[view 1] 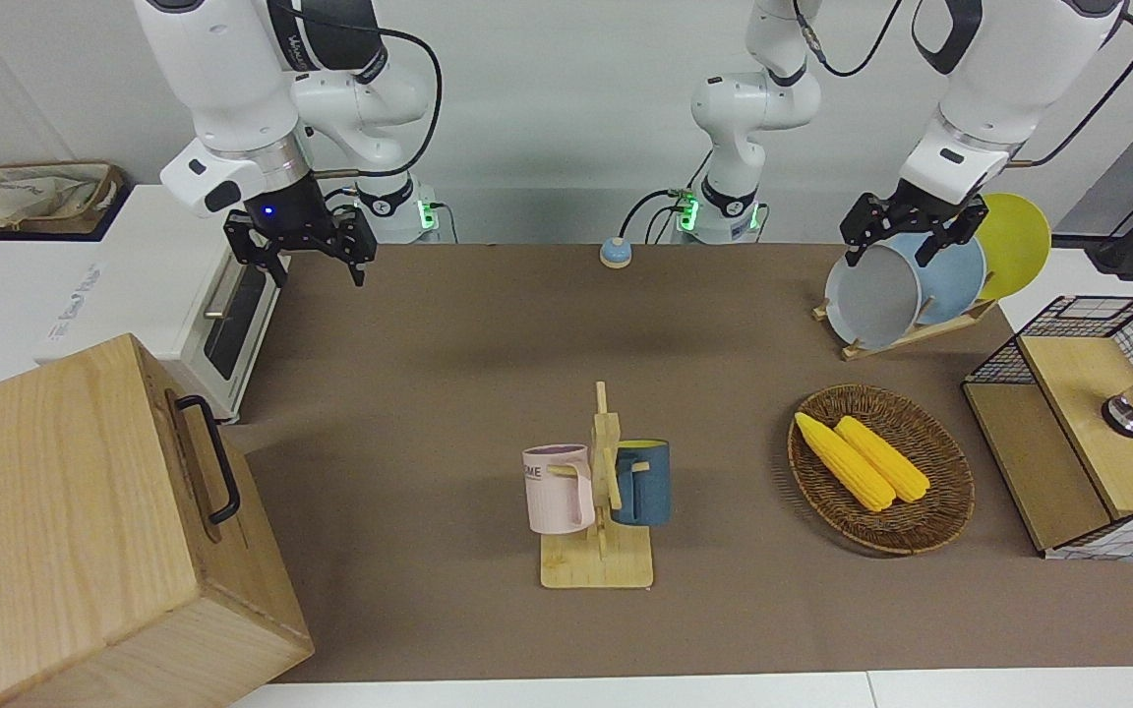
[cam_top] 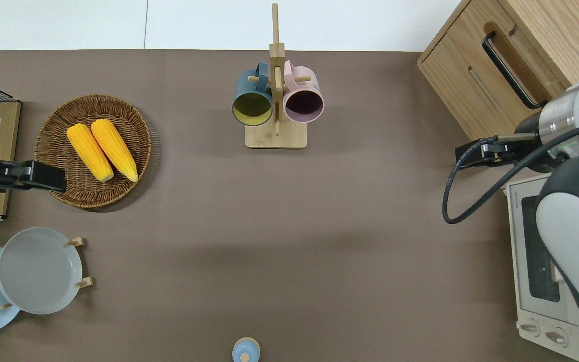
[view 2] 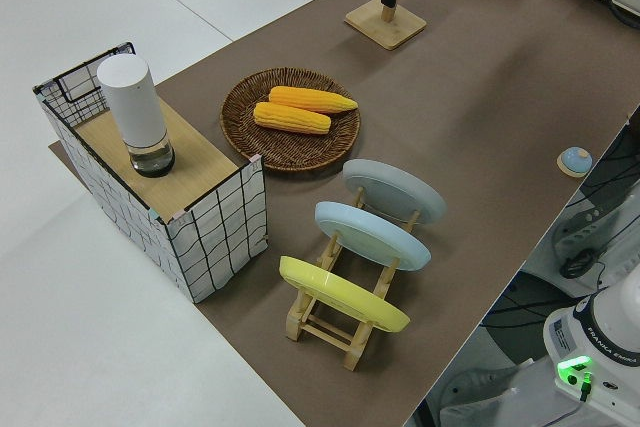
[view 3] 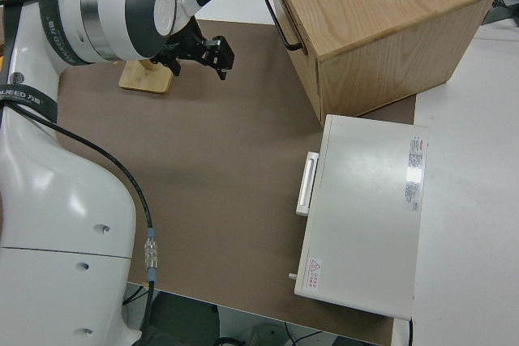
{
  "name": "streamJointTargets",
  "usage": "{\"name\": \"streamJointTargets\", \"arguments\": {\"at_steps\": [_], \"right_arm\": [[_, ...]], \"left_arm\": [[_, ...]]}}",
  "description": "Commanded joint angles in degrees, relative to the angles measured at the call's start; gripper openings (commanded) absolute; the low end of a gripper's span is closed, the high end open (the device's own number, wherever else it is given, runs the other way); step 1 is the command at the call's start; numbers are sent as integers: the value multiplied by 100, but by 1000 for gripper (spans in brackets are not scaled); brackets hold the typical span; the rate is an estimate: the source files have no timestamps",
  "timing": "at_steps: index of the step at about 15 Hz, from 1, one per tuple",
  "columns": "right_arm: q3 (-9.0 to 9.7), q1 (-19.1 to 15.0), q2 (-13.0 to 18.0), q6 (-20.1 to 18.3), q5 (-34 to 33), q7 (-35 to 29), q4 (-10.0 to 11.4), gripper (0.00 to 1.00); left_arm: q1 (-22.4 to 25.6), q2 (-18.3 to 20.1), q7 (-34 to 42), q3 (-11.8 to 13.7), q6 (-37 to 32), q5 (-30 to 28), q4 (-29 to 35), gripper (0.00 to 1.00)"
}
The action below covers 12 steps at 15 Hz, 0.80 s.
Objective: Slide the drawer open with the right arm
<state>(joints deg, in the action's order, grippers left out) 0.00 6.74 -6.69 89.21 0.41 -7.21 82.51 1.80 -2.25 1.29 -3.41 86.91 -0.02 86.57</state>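
The drawer [view 1: 195, 462] is seen shut in the big light-wood box [view 1: 75, 531], which is set at the corner of the table [view 1: 448, 354] at the right arm's end, on the edge farther from the robots. Its black bar handle [view 1: 212, 457] is mounted across the drawer front and is not touched by anything.

The right hand [view 1: 303, 258] is held in the air over bare table just off the corner of the box and beside the white toaster oven [view 1: 222, 315], which stands at the same end of the table, nearer to the robots than the box. Its fingers are spread apart and nothing is held between them; a small blue light is lit on the wrist. The hand is well apart from the drawer handle.

The left arm is parked, and the fingers of its left hand [view 1: 911, 234] are seen apart and empty.

A mug tree [view 1: 598, 511] with a pink mug [view 1: 559, 489] and a dark blue mug [view 1: 645, 482] is placed near the middle of the edge farther from the robots. A wicker basket [view 1: 930, 521] holding two corn cobs [view 1: 862, 460] is set toward the left arm's end.
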Motion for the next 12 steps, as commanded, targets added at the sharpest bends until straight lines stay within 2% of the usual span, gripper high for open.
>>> {"name": "streamJointTargets", "arguments": {"at_steps": [1,8,12], "right_arm": [[52,20,-8,-124,-93,97,-86,990],[79,73,-17,-124,-691,62,-86,990],[62,64,-25,-123,-735,62,-156,990]], "left_arm": [[22,-65,55,-37,-113,98,-140,993],[22,-65,55,-37,-113,98,-149,993],[22,-65,55,-37,-113,98,-149,993]]}}
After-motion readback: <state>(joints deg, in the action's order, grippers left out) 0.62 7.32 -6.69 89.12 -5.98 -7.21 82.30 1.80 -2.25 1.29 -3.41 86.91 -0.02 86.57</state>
